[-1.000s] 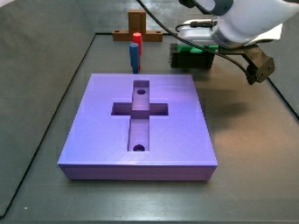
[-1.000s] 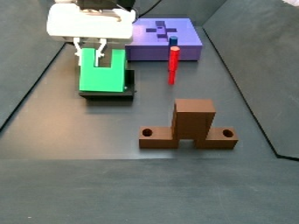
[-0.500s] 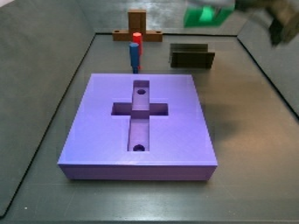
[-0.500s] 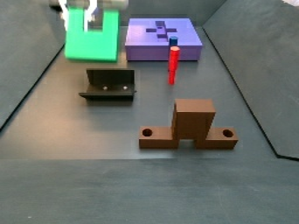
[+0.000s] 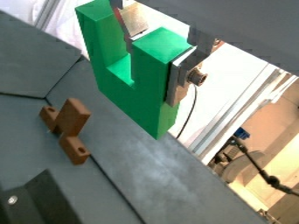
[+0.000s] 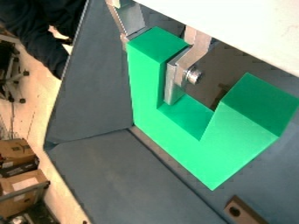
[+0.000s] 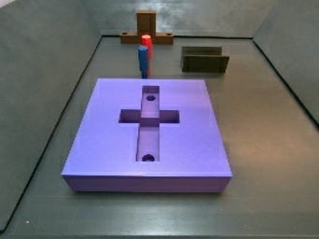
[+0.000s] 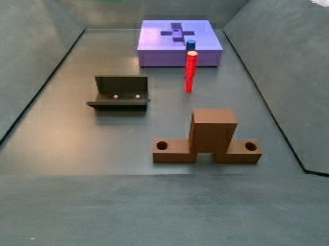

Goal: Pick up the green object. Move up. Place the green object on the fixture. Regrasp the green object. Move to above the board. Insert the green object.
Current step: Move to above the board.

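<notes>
In both wrist views my gripper [image 5: 149, 52] [image 6: 149, 57] is shut on the green object [image 5: 135, 83] [image 6: 193, 131], a bright green U-shaped block held by one of its legs, high above the floor. The silver fingers [image 5: 180, 74] [image 6: 174, 80] press that leg from both sides. Gripper and green object are out of view in both side views, except for the object's edge at the top of one. The fixture [image 7: 206, 61] [image 8: 121, 93], a small dark holder, stands bare on the floor. The purple board [image 7: 187, 131] [image 8: 161, 48] with its cross-shaped recess and two round holes lies apart from it.
A thin blue peg and a red peg stand upright between the board and the brown wooden cross-shaped stand [image 7: 147, 28] [image 8: 213, 139]. The stand also shows far below in a wrist view [image 5: 66, 129]. Dark walls bound the floor.
The gripper lifted the green object off the fixture and rose out of both side views. The fixture is left bare. Nothing else moved.
</notes>
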